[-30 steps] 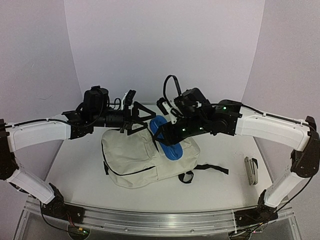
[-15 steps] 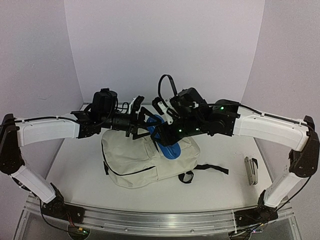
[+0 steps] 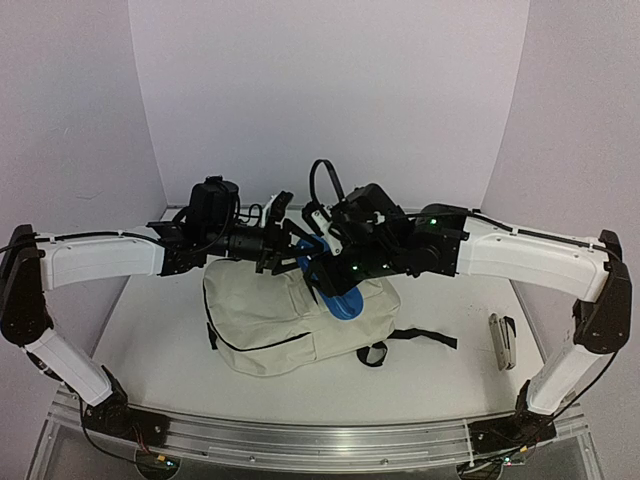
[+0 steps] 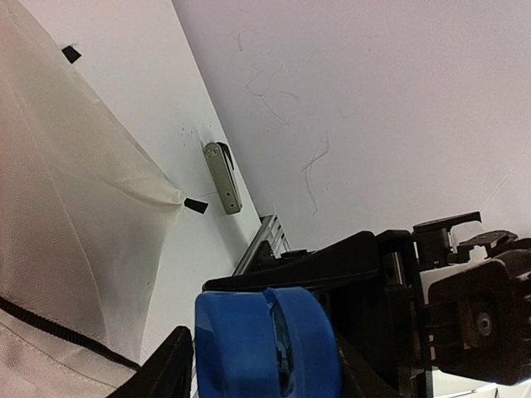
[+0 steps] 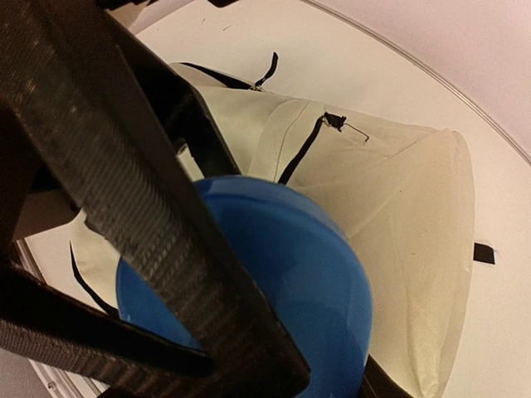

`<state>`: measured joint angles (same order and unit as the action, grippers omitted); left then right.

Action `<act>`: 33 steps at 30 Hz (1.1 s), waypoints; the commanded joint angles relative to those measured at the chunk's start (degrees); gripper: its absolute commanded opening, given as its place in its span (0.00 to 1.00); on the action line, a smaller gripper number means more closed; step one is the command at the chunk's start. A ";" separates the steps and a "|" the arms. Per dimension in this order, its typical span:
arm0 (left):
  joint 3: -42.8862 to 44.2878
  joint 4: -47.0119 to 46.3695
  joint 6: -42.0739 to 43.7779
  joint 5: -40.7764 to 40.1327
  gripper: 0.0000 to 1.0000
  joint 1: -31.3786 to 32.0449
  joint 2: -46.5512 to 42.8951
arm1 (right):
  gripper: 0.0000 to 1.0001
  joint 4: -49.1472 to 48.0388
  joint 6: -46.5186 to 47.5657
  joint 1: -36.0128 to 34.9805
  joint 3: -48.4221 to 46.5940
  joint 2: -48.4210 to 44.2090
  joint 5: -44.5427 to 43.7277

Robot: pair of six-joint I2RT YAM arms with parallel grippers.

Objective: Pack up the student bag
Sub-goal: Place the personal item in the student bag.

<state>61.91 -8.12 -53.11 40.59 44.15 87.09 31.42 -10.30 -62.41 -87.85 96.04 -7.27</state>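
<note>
The student bag (image 3: 265, 322), a cream canvas backpack with black trim, lies flat mid-table; it also shows in the wrist views (image 4: 66, 207) (image 5: 398, 191). A blue oval case (image 3: 338, 296) hangs tilted over the bag's upper right part. My right gripper (image 3: 328, 272) is shut on it, and the case (image 5: 290, 282) fills the space between its fingers (image 5: 166, 249). My left gripper (image 3: 296, 252) reaches in from the left. Its jaws have closed in around the case's end (image 4: 265, 348), with one finger (image 4: 170, 369) on each side of it.
A grey stapler-like object (image 3: 502, 342) lies at the right side of the table, also seen by the left wrist (image 4: 222, 176). A black strap (image 3: 420, 338) trails right from the bag. White walls stand behind and beside the table, and a metal rail (image 3: 300, 440) runs along the front.
My left arm moved right to the blue case and its wide-open jaws narrowed around it. The right gripper turned slightly with the case.
</note>
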 commanded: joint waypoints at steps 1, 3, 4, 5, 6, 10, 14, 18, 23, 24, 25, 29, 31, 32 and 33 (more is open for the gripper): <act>1.72 -2.97 -0.95 -0.16 0.45 -0.03 0.45 | 0.52 -1.24 0.48 -0.25 -1.12 -0.56 -3.47; 1.63 -3.23 -1.09 -0.46 0.42 -0.03 0.49 | 0.60 -1.32 0.54 -0.25 -0.82 -1.05 -3.79; 1.54 -3.33 -1.19 -0.67 0.40 -0.03 0.52 | 0.63 -1.38 0.51 -0.25 -0.69 -1.29 -3.92; 1.48 -3.48 -1.30 -0.81 0.39 -0.03 0.53 | 0.67 -1.43 0.44 -0.25 -0.56 -1.61 -4.02; 1.40 -3.68 -1.42 -0.99 0.38 -0.03 0.50 | 0.71 -1.48 0.36 -0.25 -0.42 -1.96 -4.13; 0.77 -4.49 -1.85 -3.32 0.34 -0.11 -0.37 | 0.88 -1.67 -0.55 -0.25 0.36 -3.90 -4.60; 1.42 -2.95 -0.07 -5.76 0.34 -0.69 -2.10 | 0.97 -2.04 -2.47 -0.23 1.20 -6.63 -4.90; 1.62 0.89 2.39 -8.54 0.33 -3.86 -5.88 | 0.98 -2.63 -5.52 -0.25 1.31 -9.35 -4.56; -0.18 4.49 4.41 -9.34 0.33 -10.63 -13.15 | 0.98 -2.85 -9.11 -0.25 0.85 -10.85 -4.62; 0.31 7.47 6.05 -10.36 0.34 -11.54 -14.65 | 0.98 -2.85 -9.80 -0.25 0.81 -10.71 -5.23; 0.87 10.91 7.84 -11.51 0.35 -12.30 -16.08 | 0.98 -2.85 -10.52 -0.25 0.76 -10.45 -6.02; 1.92 22.76 13.47 -17.38 0.37 -15.26 -21.06 | 0.97 -0.65 -12.39 -1.47 -1.04 -6.03 -12.29; 0.62 24.97 13.94 -19.10 0.37 -17.33 -23.31 | 0.96 2.29 -13.17 -2.55 -3.64 -2.24 -16.54; -0.43 25.89 13.91 -19.18 0.37 -18.31 -24.16 | 0.95 3.71 -13.67 -2.95 -4.69 -0.62 -18.23; -1.30 26.42 13.77 -19.06 0.37 -19.27 -25.13 | 0.94 4.49 -14.05 -3.16 -6.04 1.25 -19.54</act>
<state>61.48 10.97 -42.90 25.32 28.06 65.40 31.47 -21.37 -63.80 -89.32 90.79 -17.90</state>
